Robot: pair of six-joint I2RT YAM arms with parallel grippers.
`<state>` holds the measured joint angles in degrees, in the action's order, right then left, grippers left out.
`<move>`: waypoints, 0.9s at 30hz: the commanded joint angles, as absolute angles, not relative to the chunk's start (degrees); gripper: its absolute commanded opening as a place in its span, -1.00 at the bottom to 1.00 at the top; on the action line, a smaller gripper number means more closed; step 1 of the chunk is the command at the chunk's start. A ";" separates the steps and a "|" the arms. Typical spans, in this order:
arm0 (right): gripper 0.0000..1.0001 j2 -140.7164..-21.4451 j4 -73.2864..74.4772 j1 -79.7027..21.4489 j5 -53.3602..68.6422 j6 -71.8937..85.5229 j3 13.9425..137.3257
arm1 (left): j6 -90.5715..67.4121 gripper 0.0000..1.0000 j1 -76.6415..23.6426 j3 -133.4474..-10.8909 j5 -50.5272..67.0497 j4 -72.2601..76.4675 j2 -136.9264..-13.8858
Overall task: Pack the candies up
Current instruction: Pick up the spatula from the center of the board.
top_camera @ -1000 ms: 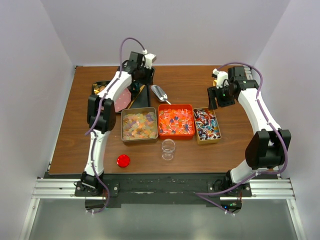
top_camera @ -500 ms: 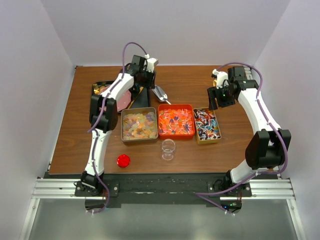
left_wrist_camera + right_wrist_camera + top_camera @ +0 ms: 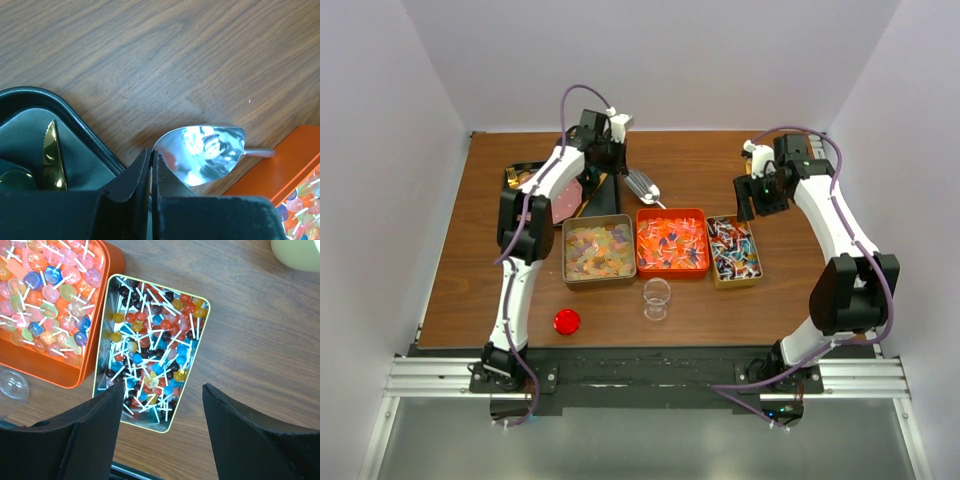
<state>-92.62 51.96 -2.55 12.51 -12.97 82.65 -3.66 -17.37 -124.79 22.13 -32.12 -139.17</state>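
1. My left fingers (image 3: 131, 179) have reached the metal scoop (image 3: 202, 152), pressed together, perhaps nipping its rim.
2. My right fingers (image 3: 95, 426) hover spread above the lollipop tin (image 3: 103, 340).
3. The candies (image 3: 671, 243) sit in their tins (image 3: 672, 273), unscooped.

My right gripper (image 3: 162, 389) hangs spread wide over the tin (image 3: 103, 360) of candies (image 3: 150, 340), with clear air between. An orange tray (image 3: 75, 377) crowds that tin on one side, and bare table (image 3: 260, 340) lies on the other. My left gripper (image 3: 151, 156), pressed closed, is hemmed in low: a black tray (image 3: 85, 130) beside it and a scoop (image 3: 205, 152) just ahead, with open wood beyond.
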 commanded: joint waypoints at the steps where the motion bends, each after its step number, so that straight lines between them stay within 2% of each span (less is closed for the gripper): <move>1: 0.35 -92.90 52.65 -2.29 12.13 -13.54 84.73 | -4.48 -1.00 -16.87 -126.21 23.38 -29.62 -139.92; 5: 0.35 -93.51 52.82 -2.29 14.67 -13.97 86.13 | -5.80 -1.00 -16.35 -127.44 25.31 -27.95 -138.78; 13: 0.35 -95.53 53.61 -2.37 27.93 -16.52 90.08 | -10.45 -1.00 -15.03 -128.41 29.09 -24.61 -134.39; 22: 0.35 -97.65 53.17 -2.72 32.78 -16.61 93.69 | -13.70 -1.00 -13.71 -127.00 29.00 -24.00 -132.37; 27: 0.36 -93.09 41.88 -4.91 36.30 -17.58 87.99 | -17.05 -1.00 -12.31 -126.39 30.50 -21.80 -130.43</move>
<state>-98.19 51.79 -2.85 31.42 -16.14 90.48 -13.10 -14.17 -126.13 28.23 -26.52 -135.94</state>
